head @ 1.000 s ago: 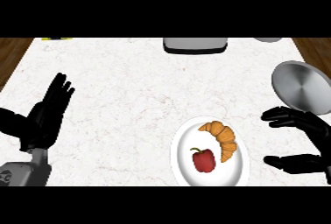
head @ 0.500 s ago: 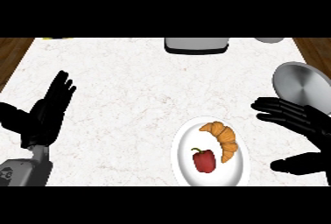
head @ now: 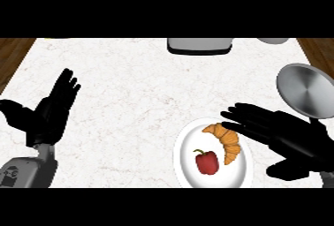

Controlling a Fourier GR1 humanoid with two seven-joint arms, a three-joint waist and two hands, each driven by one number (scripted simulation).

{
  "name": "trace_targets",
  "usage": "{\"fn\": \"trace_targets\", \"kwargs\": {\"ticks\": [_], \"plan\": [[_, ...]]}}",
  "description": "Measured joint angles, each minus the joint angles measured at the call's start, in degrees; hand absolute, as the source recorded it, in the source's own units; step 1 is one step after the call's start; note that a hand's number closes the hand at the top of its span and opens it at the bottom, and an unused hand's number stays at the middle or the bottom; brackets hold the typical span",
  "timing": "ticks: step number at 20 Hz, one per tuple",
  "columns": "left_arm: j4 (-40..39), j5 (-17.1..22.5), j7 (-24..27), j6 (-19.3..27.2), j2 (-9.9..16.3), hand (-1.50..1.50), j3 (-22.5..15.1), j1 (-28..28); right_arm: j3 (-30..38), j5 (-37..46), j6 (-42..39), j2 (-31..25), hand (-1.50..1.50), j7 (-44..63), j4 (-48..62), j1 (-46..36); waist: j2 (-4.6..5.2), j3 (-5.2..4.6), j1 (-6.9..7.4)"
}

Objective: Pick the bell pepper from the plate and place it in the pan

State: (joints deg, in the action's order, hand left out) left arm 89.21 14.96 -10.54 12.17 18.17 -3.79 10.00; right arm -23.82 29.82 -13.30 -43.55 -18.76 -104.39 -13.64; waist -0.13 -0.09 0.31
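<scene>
Right hand (head: pixel 287 134) open, fingers spread, tips over the plate's (head: pixel 187 145) right rim beside the croissant (head: pixel 226 142). Pepper (head: pixel 207 162) sits on plate, near-left of croissant, untouched. Pan (head: pixel 308 90) far right. Left hand (head: pixel 49 112) open, resting at left.

Bench (head: pixel 130 79): white surface with faint grey marbled veining, edged at both sides by dark brown wood grain. Plate (head: pixel 186 152): plain white. Bell pepper (head: pixel 207 162): deep red with a small dark green stem. Croissant (head: pixel 226 142): golden orange-brown, with darker ridged bands. Pan (head: pixel 306 89): metallic grey with a lighter sheen across its centre. Left hand (head: pixel 49 115) and right hand (head: pixel 287 134): matt black. Left forearm (head: pixel 26 173): grey.
</scene>
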Motion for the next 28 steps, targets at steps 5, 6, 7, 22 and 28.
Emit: {"fn": "trace_targets", "kwargs": {"ticks": [5, 6, 7, 22, 28], "plan": [[0.8, 0.5, -0.3, -1.0, 0.4, 0.0, 0.9, -0.9, -6.6, 7.3, -7.0, -0.5, -1.5, 7.7, -3.0, -0.4, -0.01, 0.01, -0.01], [0.7, 0.2, -0.7, -0.8, 0.2, 0.0, 1.0, -0.4, -7.6, 8.6, -8.0, -0.2, -1.5, 8.9, -4.0, -0.1, 0.0, 0.02, -0.12], [0.5, 0.0, -0.4, -1.1, 0.1, 0.0, 1.2, -0.4, -7.9, 9.6, -8.9, 0.1, -1.5, 9.6, -5.1, 0.5, 0.02, 0.04, -0.21], [1.2, -2.2, -1.1, -2.5, -2.4, 0.0, 3.0, -0.8, -13.5, 30.7, -12.1, 7.3, -1.5, 17.6, -13.3, 5.3, 0.06, 0.09, -0.41], [0.9, -3.2, -1.0, -3.8, -3.4, 0.0, 4.0, -1.0, -16.0, 36.7, -13.9, 12.7, -1.5, 19.0, -12.7, 7.1, 0.08, 0.08, -0.35]]}}
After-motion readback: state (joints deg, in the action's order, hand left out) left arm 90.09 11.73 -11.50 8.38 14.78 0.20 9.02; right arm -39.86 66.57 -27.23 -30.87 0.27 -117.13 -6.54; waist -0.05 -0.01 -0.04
